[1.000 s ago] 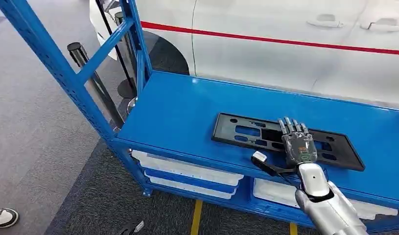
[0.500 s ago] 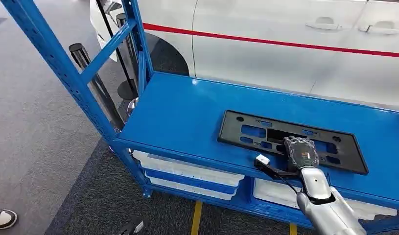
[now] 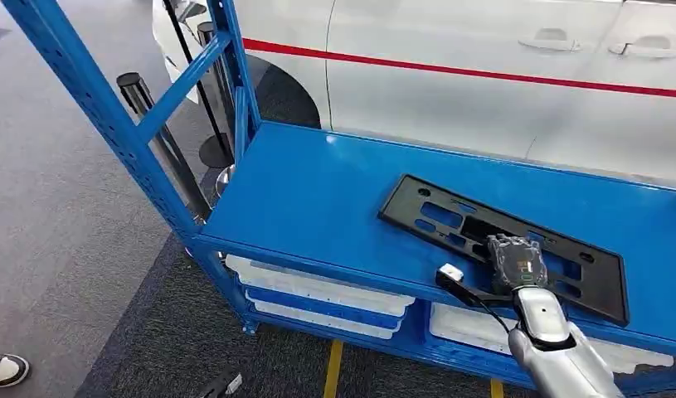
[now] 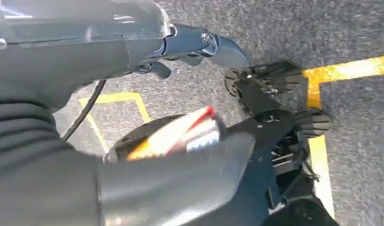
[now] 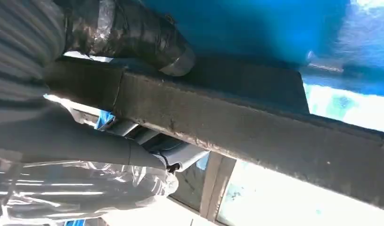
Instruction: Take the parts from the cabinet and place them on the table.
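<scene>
- Lying flat on the blue shelf, the black plastic part is seen right of centre in the head view, with its long axis running from the upper middle of the frame down toward the lower right edge.
- One long edge of the part is gripped by the right hand, which enters from the lower right of the frame; the fingers are curled over the part's near edge, close to the front lip of the shelf.
- In the right wrist view the dark edge of the part is seen crossing the picture as a thick bar, with the grey thumb laid on one face of it and the rest of the hand wrapped beneath, so the grasp is judged to be firm.
- Similar lengths of the part are stretched away from the hand toward the upper left and the lower right, so a hold near the middle is judged.
- The right hand is plainly the nearer one; the left hand is seen hanging over grey floor with yellow lines, and whether its fingers are spread or curled cannot be told.
- A white car body is seen behind the shelf along the top of the frame.
</scene>
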{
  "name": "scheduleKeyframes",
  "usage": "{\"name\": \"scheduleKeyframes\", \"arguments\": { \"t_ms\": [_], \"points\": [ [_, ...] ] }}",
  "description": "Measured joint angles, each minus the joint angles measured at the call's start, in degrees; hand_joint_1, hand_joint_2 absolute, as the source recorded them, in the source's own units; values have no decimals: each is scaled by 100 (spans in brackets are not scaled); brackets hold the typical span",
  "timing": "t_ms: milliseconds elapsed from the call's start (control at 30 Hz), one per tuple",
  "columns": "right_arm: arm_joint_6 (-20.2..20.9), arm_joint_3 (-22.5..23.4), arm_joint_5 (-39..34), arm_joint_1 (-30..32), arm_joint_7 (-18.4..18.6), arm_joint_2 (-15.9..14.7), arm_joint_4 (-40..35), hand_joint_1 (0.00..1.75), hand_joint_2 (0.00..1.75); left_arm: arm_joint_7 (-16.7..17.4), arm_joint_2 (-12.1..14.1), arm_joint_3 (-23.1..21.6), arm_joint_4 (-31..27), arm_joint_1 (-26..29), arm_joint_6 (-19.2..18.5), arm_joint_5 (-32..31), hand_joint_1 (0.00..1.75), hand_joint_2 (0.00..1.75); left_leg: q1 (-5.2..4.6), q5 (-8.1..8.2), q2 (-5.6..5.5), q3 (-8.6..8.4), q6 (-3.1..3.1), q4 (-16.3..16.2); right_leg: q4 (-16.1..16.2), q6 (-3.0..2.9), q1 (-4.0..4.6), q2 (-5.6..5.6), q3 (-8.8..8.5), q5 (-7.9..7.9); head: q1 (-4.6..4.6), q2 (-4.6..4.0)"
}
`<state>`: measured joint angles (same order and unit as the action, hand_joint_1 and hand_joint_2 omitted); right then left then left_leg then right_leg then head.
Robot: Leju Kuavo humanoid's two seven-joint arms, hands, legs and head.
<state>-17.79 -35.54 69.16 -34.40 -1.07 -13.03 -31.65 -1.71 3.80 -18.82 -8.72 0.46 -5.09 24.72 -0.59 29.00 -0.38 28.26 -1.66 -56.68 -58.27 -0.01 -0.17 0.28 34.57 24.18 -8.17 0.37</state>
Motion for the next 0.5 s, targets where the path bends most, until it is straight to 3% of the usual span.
{"name": "scheduleKeyframes", "arguments": {
  "t_ms": [200, 367, 433, 500],
  "points": [
    [-320, 138, -195, 225, -134, -140, -405, 175, 175, -249, -7, 15, 0, 7, 94, 120, 0, 175, 0, 1, -5, -1, -2, -1, 1, 1, -2, -9, 4, 0, 0, 0],
    [-833, 341, -396, 583, -446, -464, -1424, 175, 175, -266, -7, 15, 2, 16, 149, 94, 0, 175, 0, 3, -5, 24, -4, -5, 0, 4, -14, -9, 29, -1, 0, 0],
    [-870, 459, -415, 692, -535, -662, -2118, 175, 175, -277, 4, 15, 4, 23, 146, 96, 0, 175, -45, -14, -12, 35, -72, -51, 34, 82, -51, -12, 33, -52, 0, 0],
    [-877, 599, -420, 765, -586, -831, -2764, 175, 175, -277, 7, 13, 7, 26, 135, 103, 0, 175, -17, -133, 0, 12, -141, 119, 95, 138, -39, 4, 34, -90, 0, 0]
  ]
}}
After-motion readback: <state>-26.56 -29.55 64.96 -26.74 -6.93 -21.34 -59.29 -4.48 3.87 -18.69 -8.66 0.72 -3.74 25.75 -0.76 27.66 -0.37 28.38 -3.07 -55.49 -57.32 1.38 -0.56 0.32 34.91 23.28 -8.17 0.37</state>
